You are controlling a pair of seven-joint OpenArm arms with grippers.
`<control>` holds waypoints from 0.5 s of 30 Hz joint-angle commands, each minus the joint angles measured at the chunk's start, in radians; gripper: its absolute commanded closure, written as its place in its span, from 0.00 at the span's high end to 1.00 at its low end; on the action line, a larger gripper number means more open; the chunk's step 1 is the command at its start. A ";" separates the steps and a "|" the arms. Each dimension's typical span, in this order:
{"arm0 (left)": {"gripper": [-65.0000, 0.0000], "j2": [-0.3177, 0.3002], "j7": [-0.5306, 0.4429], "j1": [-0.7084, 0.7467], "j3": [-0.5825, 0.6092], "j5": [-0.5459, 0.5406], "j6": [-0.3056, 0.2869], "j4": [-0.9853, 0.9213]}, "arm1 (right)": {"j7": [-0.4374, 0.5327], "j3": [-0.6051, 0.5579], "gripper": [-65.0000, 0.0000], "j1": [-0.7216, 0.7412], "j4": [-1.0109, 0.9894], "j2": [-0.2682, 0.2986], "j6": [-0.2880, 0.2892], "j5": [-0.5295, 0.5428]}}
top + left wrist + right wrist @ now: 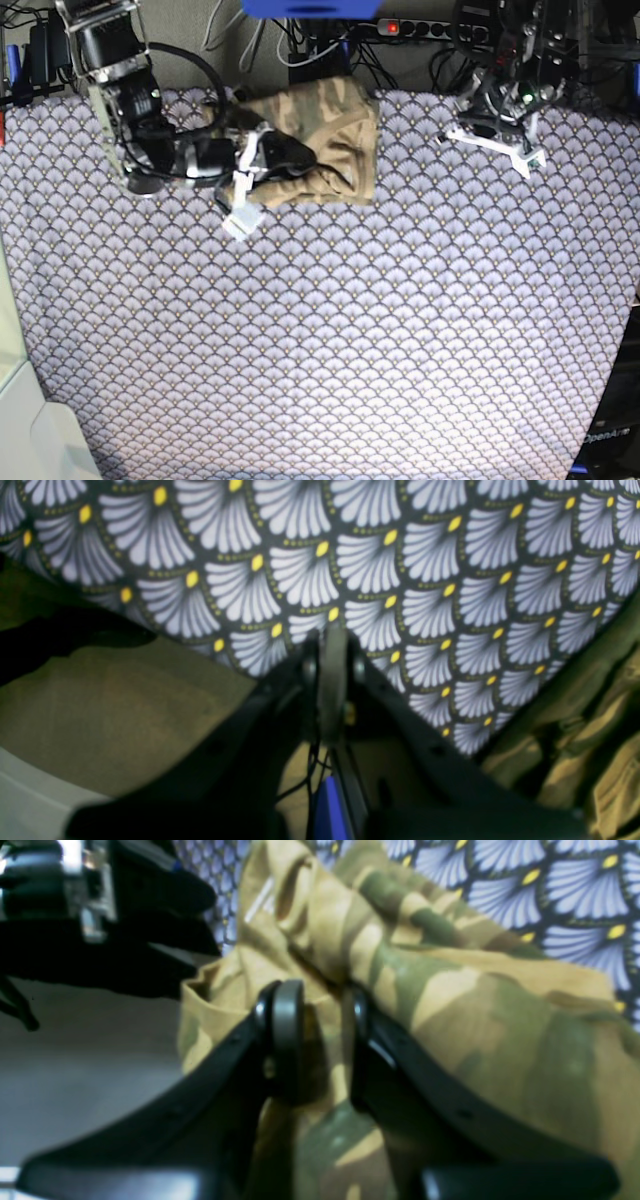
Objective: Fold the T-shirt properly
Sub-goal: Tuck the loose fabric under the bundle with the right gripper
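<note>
T-shirt (335, 140): bunched at surface's (350, 330) far edge; right tool (320, 1040) part open around a fold, left tool (332, 672) shut, empty. Spreading flat probably comes next.

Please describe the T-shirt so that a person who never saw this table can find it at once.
Look at the big table covered by a purple-white fan-patterned tablecloth. At its far edge, beside the right arm, lies a bunched T-shirt, with the right tool part open around a fold of it. It is the only camouflage cloth there: olive, tan and brown.
</note>
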 commanded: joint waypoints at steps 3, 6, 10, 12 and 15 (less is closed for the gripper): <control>0.02 -0.007 0.000 0.008 -0.007 0.002 0.003 0.020 | 0.043 -0.028 0.18 0.052 -0.046 0.005 0.007 0.018; 0.02 -0.007 0.000 0.008 -0.007 0.002 0.003 0.020 | 0.058 -0.076 0.18 0.080 -0.058 0.002 0.007 0.018; 0.02 -0.007 0.000 0.008 -0.007 0.002 0.003 0.020 | 0.046 -0.116 0.18 0.124 -0.055 -0.029 0.007 0.018; 0.02 -0.007 0.000 0.009 -0.007 0.002 0.003 0.020 | 0.037 -0.116 0.18 0.130 -0.043 -0.030 0.007 0.018; 0.02 -0.009 0.000 0.009 -0.007 0.002 0.003 0.017 | 0.011 -0.114 0.18 0.121 0.047 -0.030 0.007 0.018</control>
